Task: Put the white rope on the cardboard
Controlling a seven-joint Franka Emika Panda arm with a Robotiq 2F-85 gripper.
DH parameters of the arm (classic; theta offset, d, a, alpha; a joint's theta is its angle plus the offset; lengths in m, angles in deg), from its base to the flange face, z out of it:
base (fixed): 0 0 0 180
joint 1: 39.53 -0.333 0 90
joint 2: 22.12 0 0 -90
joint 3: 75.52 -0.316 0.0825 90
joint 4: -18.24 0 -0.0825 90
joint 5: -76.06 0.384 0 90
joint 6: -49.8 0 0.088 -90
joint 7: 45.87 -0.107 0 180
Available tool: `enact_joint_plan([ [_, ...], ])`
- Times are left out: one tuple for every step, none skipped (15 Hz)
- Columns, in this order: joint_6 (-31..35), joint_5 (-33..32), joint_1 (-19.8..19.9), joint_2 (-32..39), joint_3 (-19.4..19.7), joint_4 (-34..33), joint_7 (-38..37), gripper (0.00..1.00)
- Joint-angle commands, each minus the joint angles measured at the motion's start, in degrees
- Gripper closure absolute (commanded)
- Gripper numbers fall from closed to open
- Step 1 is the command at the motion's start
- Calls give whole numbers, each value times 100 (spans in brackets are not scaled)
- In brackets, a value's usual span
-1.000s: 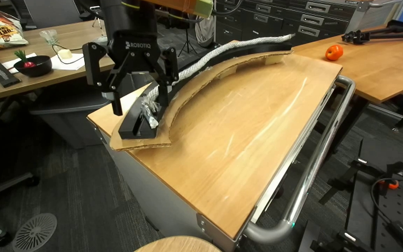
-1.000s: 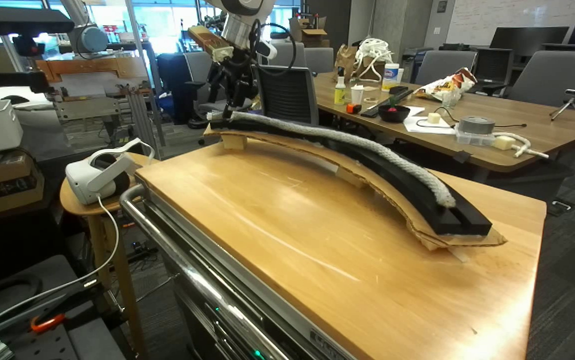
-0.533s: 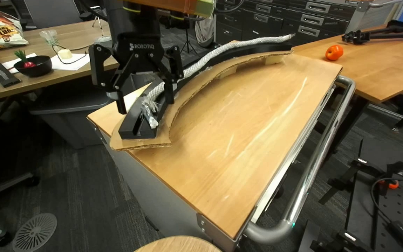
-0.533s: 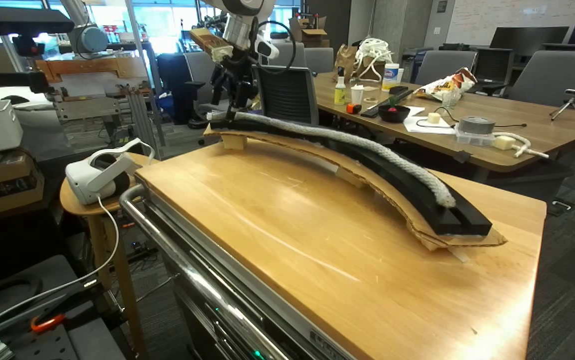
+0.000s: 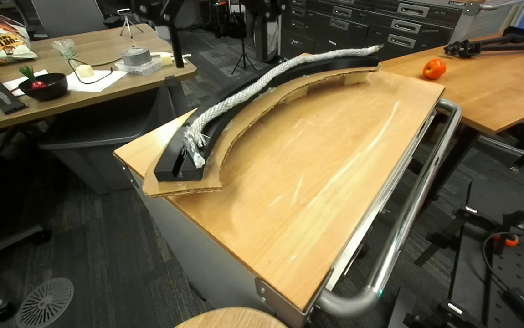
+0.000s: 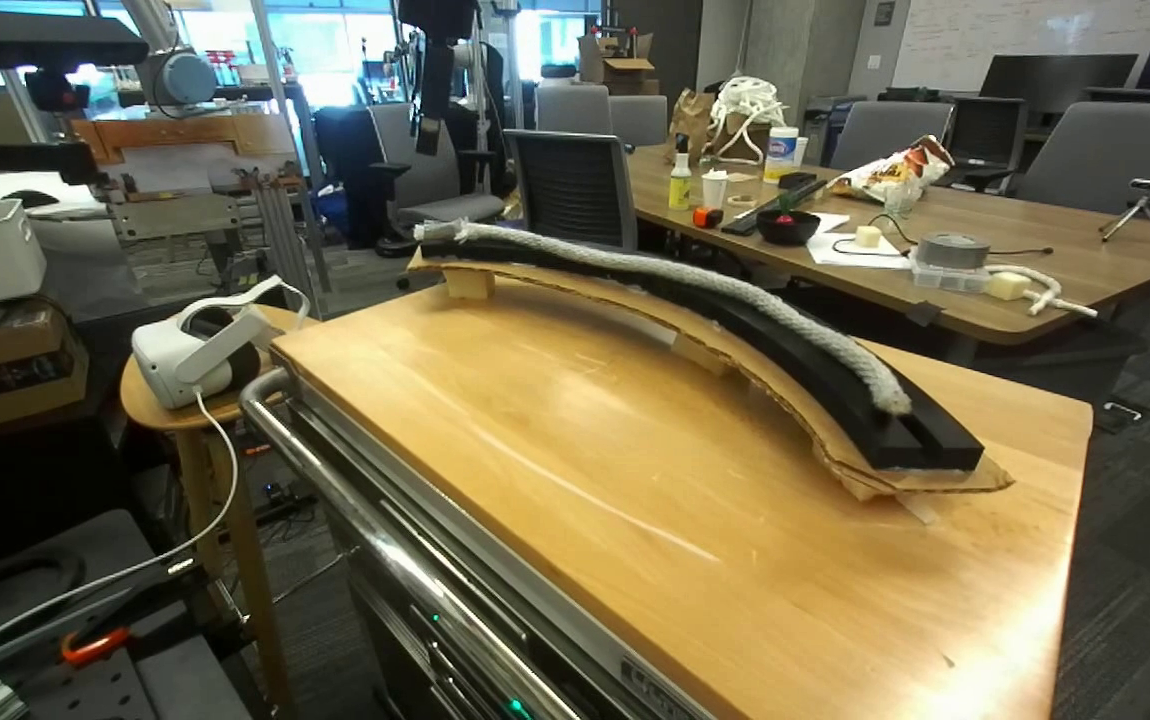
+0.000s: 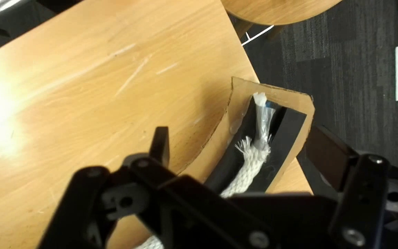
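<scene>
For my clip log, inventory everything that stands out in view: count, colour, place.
Tabletop: 1, light wood, centre of both exterior views
Cardboard: 1, tan with black top, over the tabletop
White rope: 1, greyish-white, along the cardboard's black top
Stool: 1, light wood, beside the tabletop
Headset: 1, white, on the stool
Snack bag: 1, multicoloured, on the brown table
Bowl: 1, black, brown table
Tomato-like fruit: 1, orange-red, on a side table
Office chairs: several, grey, by the brown table
Gripper: 1, black, above the white rope, jaws apart

Gripper (image 7: 244, 150) is spread wide; frayed rope (image 7: 251, 164) end shows between jaws, lying on black-topped cardboard (image 7: 223, 135), tabletop (image 7: 98, 93) partly beneath.
</scene>
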Motion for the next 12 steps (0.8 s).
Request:
enact_joint_plan([
  [-15, -13, 53, -44, -65, 9, -6, 0],
  [-12, -12, 56, -6, -60, 3, 0, 0],
  [-3, -12, 56, 77, -53, 1, 6, 0],
  [2, -11, 55, 144, -48, 1, 9, 0],
  [7, -11, 54, 199, -44, -7, 12, 0],
  [8, -10, 53, 232, -42, -17, 13, 0],
  [8, -10, 53, 238, -42, -22, 13, 0],
  [-174, -133, 25, 242, 77, -57, -760, 0],
  [-47, -316, 48, 56, 142, 175, -906, 0],
  [-71, -431, 81, -62, 192, 321, -1136, 0],
  [-55, -566, 113, -194, 251, 495, -1347, 0],
  [-49, -691, 162, -323, 316, 681, -1544, 0],
])
